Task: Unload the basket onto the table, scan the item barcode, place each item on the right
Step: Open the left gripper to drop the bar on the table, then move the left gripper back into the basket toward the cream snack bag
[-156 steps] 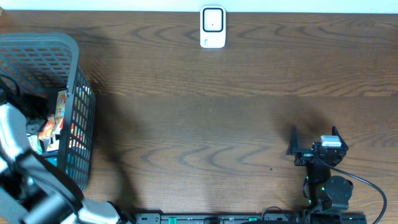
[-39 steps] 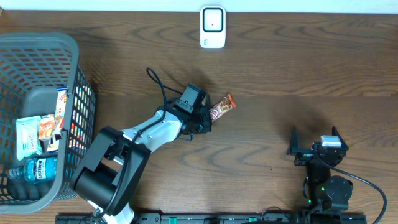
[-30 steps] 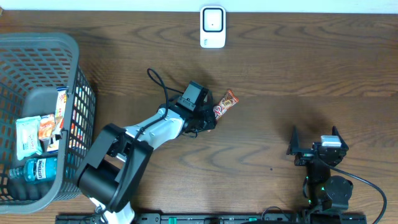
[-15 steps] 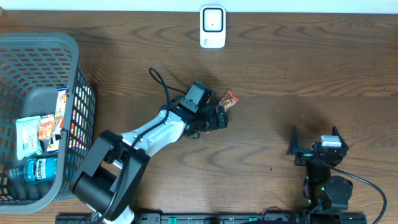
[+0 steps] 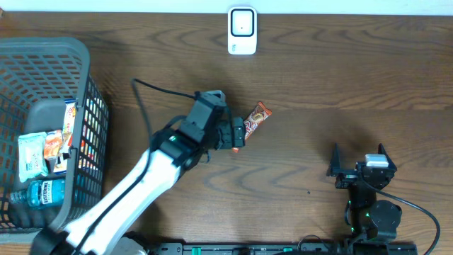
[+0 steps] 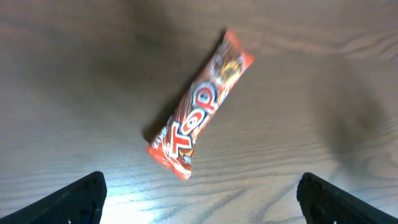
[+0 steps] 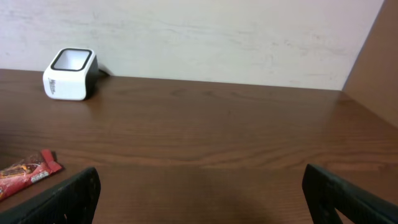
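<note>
An orange-red snack bar wrapper (image 5: 256, 118) lies flat on the wooden table, slanted; in the left wrist view the snack bar (image 6: 200, 106) shows white lettering, and its end shows in the right wrist view (image 7: 26, 171). My left gripper (image 5: 237, 134) hovers just left of it, open, with nothing between its fingertips (image 6: 78, 199). The white barcode scanner (image 5: 242, 30) stands at the table's far edge, seen again as the scanner (image 7: 70, 74) from the right wrist. My right gripper (image 5: 357, 157) rests open at the near right, holding nothing.
A grey plastic basket (image 5: 67, 53) stands at the left with packets and a blue bottle (image 5: 42, 192) inside. A pale wall (image 7: 205, 37) runs behind the table's far edge. The left arm's cable (image 5: 159, 88) loops above the table.
The left gripper has opened and let go of the snack bar, which now lies on the table. The left arm has moved right, from the basket out over the table. The right arm has not moved.
</note>
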`<state>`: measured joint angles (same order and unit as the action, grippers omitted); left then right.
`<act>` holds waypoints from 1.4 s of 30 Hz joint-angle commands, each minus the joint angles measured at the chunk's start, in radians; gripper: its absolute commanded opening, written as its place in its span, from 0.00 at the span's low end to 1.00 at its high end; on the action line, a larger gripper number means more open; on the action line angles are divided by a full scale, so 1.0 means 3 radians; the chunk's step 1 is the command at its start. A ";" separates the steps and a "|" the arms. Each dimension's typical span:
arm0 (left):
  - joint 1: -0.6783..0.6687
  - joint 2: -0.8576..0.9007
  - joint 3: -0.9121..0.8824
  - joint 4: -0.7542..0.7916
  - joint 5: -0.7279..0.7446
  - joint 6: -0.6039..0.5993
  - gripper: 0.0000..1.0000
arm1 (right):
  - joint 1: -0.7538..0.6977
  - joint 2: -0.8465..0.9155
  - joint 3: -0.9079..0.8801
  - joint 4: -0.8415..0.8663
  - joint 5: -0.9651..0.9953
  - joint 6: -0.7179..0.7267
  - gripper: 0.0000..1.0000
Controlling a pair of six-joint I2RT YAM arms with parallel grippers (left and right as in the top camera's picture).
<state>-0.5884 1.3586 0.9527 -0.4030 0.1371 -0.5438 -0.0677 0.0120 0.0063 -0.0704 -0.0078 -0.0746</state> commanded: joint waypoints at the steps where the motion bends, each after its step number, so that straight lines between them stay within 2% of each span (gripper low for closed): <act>1: 0.0003 -0.0359 0.0005 -0.0052 -0.0324 0.0183 0.98 | 0.0027 -0.0014 -0.0003 -0.0014 0.0006 -0.0041 0.99; 9: 0.0003 -0.0938 0.0014 -0.0051 -0.0669 0.0492 0.98 | 0.0027 -0.0014 -0.0003 -0.0014 0.0006 -0.0041 0.99; 17: 0.0079 -0.1034 0.0277 -0.0299 -0.1048 0.0561 0.98 | 0.0027 -0.0014 -0.0003 -0.0014 0.0005 -0.0041 0.99; 32: 0.1124 -0.1031 0.1527 -0.1115 -0.1047 0.0580 0.99 | 0.0027 -0.0014 -0.0003 -0.0014 0.0006 -0.0041 0.99; 42: 0.1675 -0.1001 0.2096 -0.1160 -0.1053 0.0654 1.00 | 0.0027 -0.0014 -0.0003 -0.0014 0.0006 -0.0041 0.99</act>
<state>-0.1406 1.0538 1.5364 -0.7486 -0.1642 -0.3653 -0.0677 0.0120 0.0063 -0.0704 -0.0078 -0.0746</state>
